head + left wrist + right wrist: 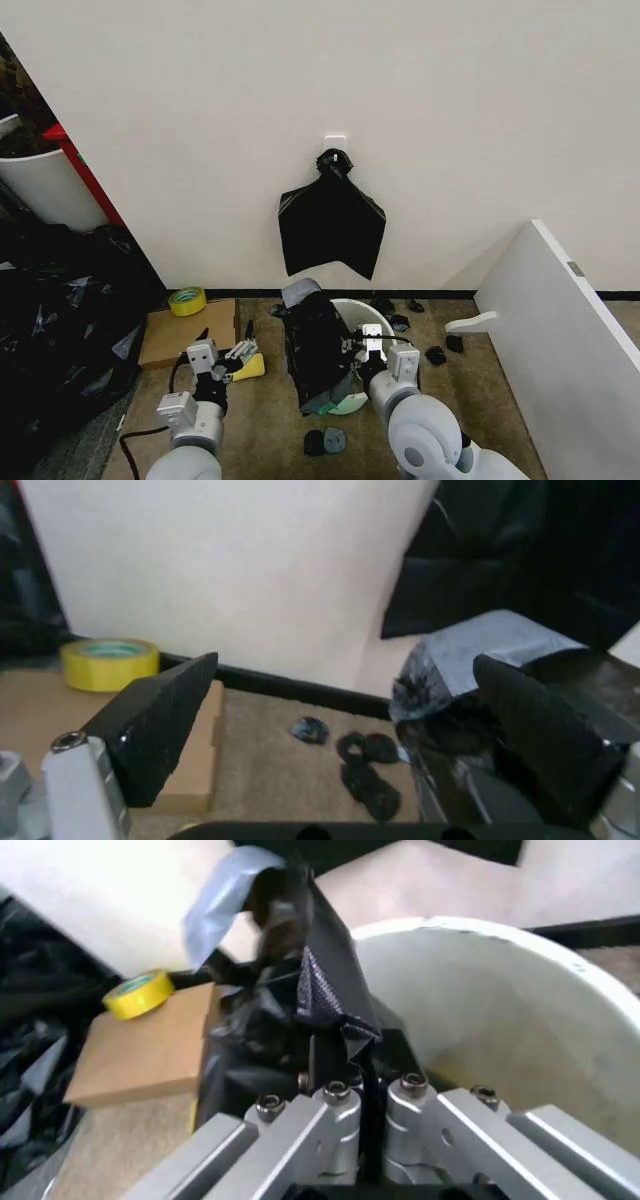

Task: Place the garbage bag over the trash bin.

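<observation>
The right gripper (335, 1065) has its jaws clamped on the garbage bag (316, 345), draped against the trash bin (352, 310) wall. The left gripper (240, 352) hangs beside it, jaws wide.

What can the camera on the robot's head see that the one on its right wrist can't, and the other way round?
The head view alone takes in both arms: the left gripper open beside the garbage bag, the black bundle hanging on the wall, and the white board leaning at the right.

The right wrist view alone looks into the trash bin and shows close up that the right gripper is shut on the bag's edge.

Both show the bag, the bin, the yellow tape roll and the cardboard box.
</observation>
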Robot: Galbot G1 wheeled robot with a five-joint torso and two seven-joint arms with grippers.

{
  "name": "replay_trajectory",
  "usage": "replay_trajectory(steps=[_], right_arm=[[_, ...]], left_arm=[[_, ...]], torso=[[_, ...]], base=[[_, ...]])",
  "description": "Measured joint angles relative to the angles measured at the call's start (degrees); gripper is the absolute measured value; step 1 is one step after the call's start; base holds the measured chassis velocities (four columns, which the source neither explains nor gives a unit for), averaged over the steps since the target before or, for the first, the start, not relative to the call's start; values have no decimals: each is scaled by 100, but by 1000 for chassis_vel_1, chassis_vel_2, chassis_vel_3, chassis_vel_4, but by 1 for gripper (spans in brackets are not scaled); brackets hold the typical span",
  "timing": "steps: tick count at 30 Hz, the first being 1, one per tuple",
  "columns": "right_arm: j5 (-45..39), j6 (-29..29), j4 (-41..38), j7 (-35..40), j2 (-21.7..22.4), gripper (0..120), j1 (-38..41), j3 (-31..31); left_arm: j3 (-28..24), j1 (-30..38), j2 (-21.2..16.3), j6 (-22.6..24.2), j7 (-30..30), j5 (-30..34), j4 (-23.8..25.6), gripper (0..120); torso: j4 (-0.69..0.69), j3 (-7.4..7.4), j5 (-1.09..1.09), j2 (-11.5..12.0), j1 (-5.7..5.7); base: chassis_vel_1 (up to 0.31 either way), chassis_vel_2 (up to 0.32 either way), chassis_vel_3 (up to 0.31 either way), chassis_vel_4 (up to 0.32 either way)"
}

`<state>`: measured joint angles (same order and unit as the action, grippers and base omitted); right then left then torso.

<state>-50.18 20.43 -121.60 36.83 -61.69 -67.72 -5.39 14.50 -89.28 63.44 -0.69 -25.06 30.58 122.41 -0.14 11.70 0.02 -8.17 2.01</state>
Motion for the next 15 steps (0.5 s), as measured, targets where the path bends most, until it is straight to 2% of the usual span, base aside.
replay_trajectory(steps=[12, 15], right_arm=[[-53, -147, -10, 366, -62, 0, -304, 155], [-31, -154, -6, 378, -129, 0, -304, 127]], left_arm=[[-223, 871, -175, 777, 130, 1166, -295, 100], [-311, 1113, -279, 1193, 113, 1636, -285, 100]], torso=[[-2, 0, 0, 0, 0], [0, 0, 1, 0, 0]], base=[[0, 0, 0, 0], [0, 0, 0, 0]])
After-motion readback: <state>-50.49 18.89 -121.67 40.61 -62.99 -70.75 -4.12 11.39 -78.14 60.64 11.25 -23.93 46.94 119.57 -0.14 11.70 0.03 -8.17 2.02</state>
